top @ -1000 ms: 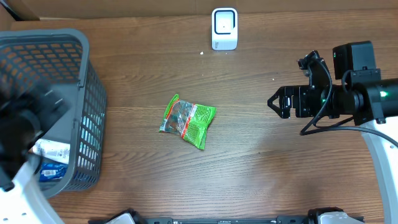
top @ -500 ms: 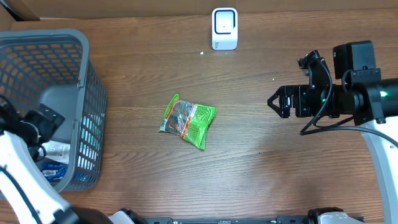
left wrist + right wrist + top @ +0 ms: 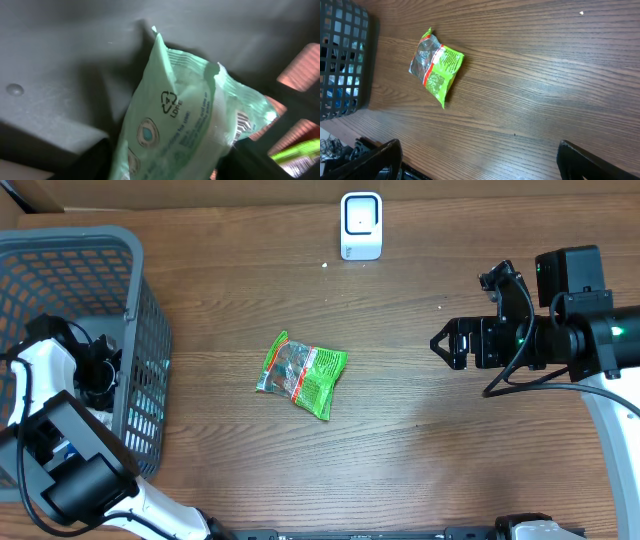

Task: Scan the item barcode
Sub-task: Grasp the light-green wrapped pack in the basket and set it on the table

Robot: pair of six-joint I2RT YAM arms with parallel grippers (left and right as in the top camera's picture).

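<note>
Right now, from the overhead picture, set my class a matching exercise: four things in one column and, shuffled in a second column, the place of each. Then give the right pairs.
Column one
1. green snack packet
2. white scanner
3. grey basket
4. right hand

Column two
a. at the left side of the table
b. open, above bare wood on the right
c. lying in the middle of the table
d. near the far edge of the table, away from the robot

Pairs: 1-c, 2-d, 3-a, 4-b
</note>
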